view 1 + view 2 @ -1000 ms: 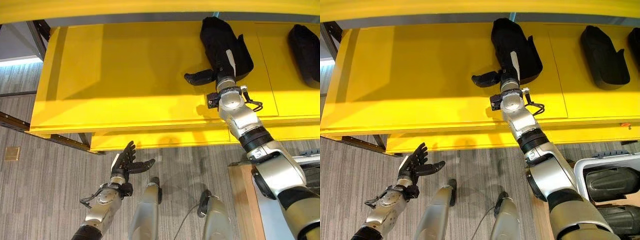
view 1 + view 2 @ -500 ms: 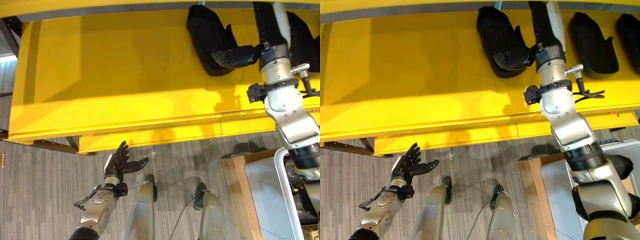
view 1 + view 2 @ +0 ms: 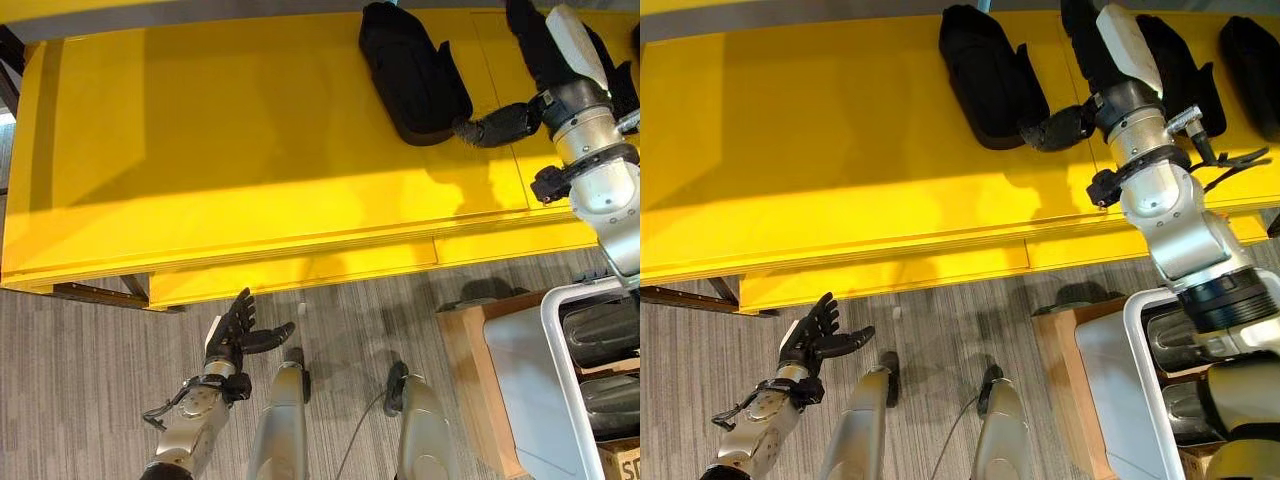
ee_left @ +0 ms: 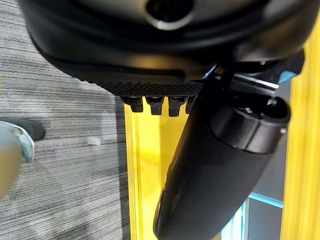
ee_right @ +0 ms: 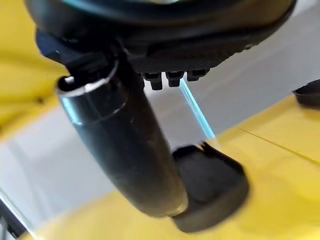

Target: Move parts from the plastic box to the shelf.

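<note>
The floor was grey striped carpet [image 3: 90, 370], running under the near edge of everything. Off to the right sat a light wooden block or stand [image 3: 468, 372], right on that carpet. A small pale scrap [image 3: 897, 313] lay on the carpet too, near the middle.

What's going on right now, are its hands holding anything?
Right hand open, empty, above the shelf beside a black part. Left hand open, idle, low over the floor. More parts in the plastic box.

Both eye views look down on the shelf [image 3: 250, 150]; wrist views sit close, apparently facing it.
</note>
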Available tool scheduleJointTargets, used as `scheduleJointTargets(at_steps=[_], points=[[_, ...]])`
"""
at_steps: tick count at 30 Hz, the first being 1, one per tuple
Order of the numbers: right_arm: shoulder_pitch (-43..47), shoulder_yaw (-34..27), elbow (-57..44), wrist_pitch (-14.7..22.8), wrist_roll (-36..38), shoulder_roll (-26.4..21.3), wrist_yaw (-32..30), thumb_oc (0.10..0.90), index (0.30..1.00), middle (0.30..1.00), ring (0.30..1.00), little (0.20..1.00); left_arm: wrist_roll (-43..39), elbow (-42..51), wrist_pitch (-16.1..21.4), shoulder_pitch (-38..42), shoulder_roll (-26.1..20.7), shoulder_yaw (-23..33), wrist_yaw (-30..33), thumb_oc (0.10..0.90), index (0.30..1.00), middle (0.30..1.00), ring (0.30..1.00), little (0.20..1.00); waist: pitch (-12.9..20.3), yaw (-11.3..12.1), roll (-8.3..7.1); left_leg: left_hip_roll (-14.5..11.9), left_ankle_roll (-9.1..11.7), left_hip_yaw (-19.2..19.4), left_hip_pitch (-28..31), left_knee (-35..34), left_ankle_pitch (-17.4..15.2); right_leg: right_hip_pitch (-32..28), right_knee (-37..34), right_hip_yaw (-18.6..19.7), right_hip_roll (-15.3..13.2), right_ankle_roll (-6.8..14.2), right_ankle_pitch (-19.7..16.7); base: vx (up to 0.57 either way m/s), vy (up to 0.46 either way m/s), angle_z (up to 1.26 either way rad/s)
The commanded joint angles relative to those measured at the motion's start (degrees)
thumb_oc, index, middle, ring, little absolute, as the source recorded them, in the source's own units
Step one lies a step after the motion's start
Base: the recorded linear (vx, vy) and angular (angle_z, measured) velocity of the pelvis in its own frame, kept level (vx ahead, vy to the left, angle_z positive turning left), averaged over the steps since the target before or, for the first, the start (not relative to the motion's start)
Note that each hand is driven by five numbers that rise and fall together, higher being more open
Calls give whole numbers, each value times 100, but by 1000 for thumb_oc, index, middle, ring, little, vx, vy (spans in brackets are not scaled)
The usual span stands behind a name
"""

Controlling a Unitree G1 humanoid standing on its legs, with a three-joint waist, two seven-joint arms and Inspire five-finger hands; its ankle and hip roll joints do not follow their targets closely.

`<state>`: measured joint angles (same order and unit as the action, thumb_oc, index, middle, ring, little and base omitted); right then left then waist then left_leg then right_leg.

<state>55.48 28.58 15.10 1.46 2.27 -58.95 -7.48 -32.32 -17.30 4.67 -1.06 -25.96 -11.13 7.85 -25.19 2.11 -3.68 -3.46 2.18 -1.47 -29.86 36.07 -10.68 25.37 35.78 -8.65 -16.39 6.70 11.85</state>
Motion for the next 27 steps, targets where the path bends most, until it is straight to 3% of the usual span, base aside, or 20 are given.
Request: scheduleJointTargets(at_steps=[1,13,27], points=[[1141,355,138,304,-197,-454,61,900,1000,1000,1000,1000,90,669,463,-86,-327,-8,-218,900,1000,1000,1000,1000,364,188,-104,-356,292,-513,568,-92,-464,-105,-57,161,103,-109,-163,0,0,0],[2586,2052,986,322,-935,-773,479,900,1000,1000,1000,1000,-19,702,547,-114,-441,-12,-334,900,1000,1000,1000,1000,337,248,-144,-363,322,-528,557,-116,-433,-113,-75,137,107,-108,-183,0,0,0],[3542,3096,1594,318,-1378,-1131,580,900,1000,1000,1000,1000,-128,745,595,-280,-506,125,-426,900,1000,1000,1000,1000,297,335,-157,-321,311,-564,477,-191,-367,-83,-93,72,62,-110,-188,4,-2,1]])
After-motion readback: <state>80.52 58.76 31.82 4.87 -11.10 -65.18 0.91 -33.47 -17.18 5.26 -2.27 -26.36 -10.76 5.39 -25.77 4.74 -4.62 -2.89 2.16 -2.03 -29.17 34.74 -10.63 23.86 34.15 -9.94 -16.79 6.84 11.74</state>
